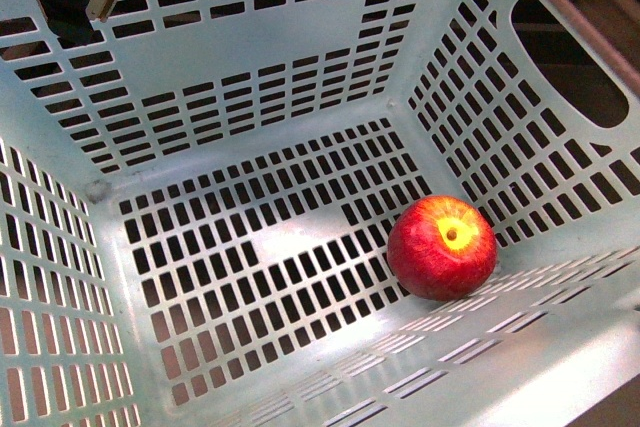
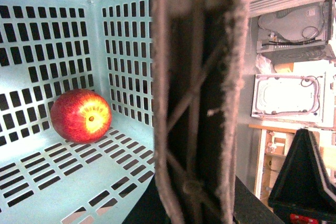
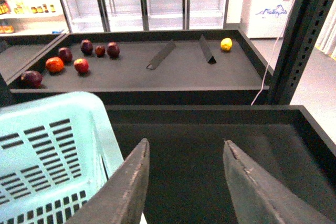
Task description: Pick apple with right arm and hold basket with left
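The red apple (image 1: pixel 441 247) with a yellow stem patch lies on the slotted floor of the mint-green basket (image 1: pixel 250 67), near its right wall. It also shows in the left wrist view (image 2: pixel 80 115). My left gripper (image 2: pixel 195 203) is shut on the basket's grey-brown handle (image 2: pixel 194 77), which fills the middle of that view. My right gripper (image 3: pixel 185 148) is open and empty, beside the basket's outer corner (image 3: pixel 58 145), above a dark shelf tray. The apple is not between its fingers.
In the right wrist view a dark display shelf (image 3: pixel 157 72) behind holds several red and maroon fruits (image 3: pixel 81 65) at its left and a yellow fruit (image 3: pixel 226 44) at its right. A dark upright post (image 3: pixel 296 35) stands to the right. Glass-door fridges line the back.
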